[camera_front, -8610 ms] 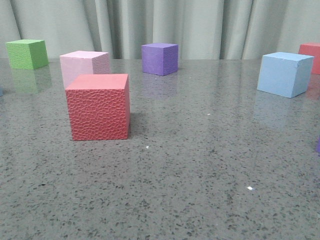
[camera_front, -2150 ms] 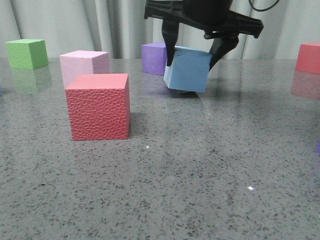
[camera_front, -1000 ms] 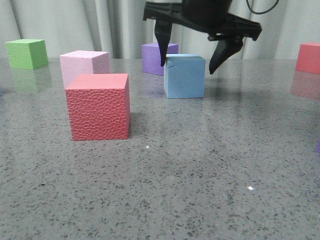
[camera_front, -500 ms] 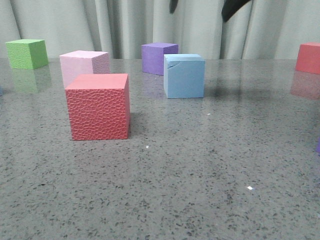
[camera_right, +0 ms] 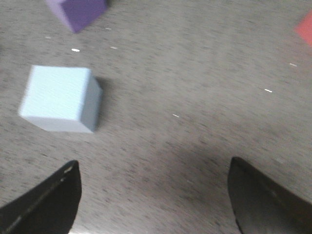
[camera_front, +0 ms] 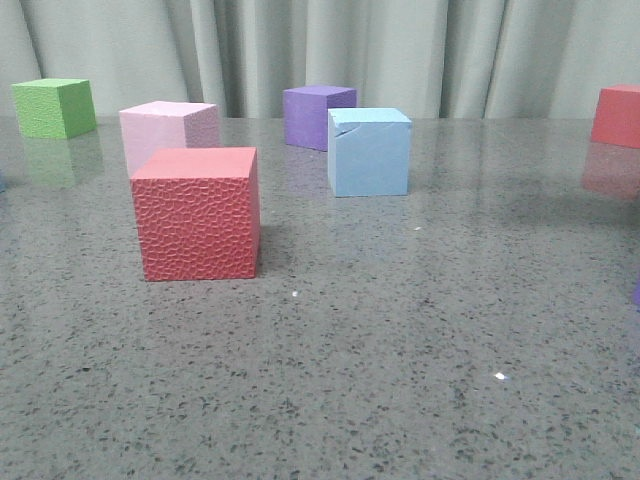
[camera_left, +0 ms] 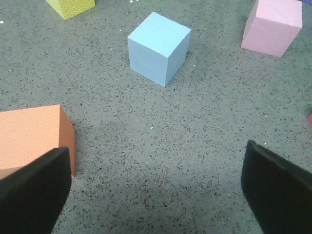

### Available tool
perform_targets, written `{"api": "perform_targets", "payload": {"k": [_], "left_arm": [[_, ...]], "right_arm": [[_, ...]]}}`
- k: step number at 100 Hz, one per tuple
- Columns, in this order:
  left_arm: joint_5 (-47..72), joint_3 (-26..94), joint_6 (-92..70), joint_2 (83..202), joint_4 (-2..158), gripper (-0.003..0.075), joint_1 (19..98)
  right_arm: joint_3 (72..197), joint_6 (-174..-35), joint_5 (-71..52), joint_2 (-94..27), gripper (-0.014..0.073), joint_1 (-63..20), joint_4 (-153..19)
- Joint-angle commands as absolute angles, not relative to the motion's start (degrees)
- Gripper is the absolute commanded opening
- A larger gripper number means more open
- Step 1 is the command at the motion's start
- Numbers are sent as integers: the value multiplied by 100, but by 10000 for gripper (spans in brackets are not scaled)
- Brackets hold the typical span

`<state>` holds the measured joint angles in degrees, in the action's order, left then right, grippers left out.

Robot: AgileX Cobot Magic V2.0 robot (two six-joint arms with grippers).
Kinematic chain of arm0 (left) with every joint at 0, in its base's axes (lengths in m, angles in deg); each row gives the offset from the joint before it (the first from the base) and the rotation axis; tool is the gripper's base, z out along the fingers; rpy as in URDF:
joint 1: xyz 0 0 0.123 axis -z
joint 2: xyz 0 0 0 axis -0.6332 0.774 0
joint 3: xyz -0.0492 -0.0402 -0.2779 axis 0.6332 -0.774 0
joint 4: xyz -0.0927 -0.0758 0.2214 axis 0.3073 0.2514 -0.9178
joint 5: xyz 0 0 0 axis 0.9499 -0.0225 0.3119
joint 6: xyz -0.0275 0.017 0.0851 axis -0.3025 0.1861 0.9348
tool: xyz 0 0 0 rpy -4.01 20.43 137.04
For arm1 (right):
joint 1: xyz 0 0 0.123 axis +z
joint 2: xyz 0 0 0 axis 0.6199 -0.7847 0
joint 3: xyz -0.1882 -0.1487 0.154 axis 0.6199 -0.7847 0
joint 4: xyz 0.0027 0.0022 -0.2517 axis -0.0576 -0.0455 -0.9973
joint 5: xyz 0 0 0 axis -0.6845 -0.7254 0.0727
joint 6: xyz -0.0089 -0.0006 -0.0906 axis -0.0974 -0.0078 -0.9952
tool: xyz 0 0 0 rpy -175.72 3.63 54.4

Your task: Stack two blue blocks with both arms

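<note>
One sky-blue block (camera_front: pixel 369 151) stands alone on the table mid-back, just in front of the purple cube (camera_front: pixel 319 116). It also shows in the right wrist view (camera_right: pixel 58 97), ahead of my right gripper (camera_right: pixel 153 195), which is open, empty and well above the table. The left wrist view shows a blue block (camera_left: pixel 158 48) standing alone on the table, with no purple cube near it. My left gripper (camera_left: pixel 156 190) is open and empty, hanging above bare table short of that block. Neither gripper shows in the front view.
A red textured cube (camera_front: pixel 197 212) stands front left with a pale pink cube (camera_front: pixel 168 130) behind it. A green cube (camera_front: pixel 54 107) is far left and a red cube (camera_front: pixel 620 115) far right. An orange-red cube (camera_left: pixel 31 136) lies by my left finger.
The right gripper carried the blue block in from the right, set it in front of the purple cube, opened, and rose out of the front view. The block stays put.
</note>
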<state>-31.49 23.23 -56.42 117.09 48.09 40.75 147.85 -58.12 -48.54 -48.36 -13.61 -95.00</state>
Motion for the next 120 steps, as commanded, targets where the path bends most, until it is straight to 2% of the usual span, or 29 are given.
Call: {"api": "perform_targets", "payload": {"k": [1,27,54,78,120], "left_arm": [[-2826,2525,-5647,11770,4840,673,4061],[-2826,2525,-5647,11770,4840,673,4061],[-2826,2525,-5647,11770,4840,673,4061],[-2826,2525,-5647,11770,4840,673,4061],[-2811,2514,-5647,11770,4840,673,4061]], "right_arm": [[14559,-6012,-4505,-4179,610,-1582,-9700],[13792,-6625,-4540,-2913,610,-2102,-9700],[13182,-6869,-4688,-2045,610,-2181,-9984],[12735,-6869,-4724,-1757,610,-2181,-10131],[12720,-6817,-4731,-1736,610,-2181,-10126]]}}
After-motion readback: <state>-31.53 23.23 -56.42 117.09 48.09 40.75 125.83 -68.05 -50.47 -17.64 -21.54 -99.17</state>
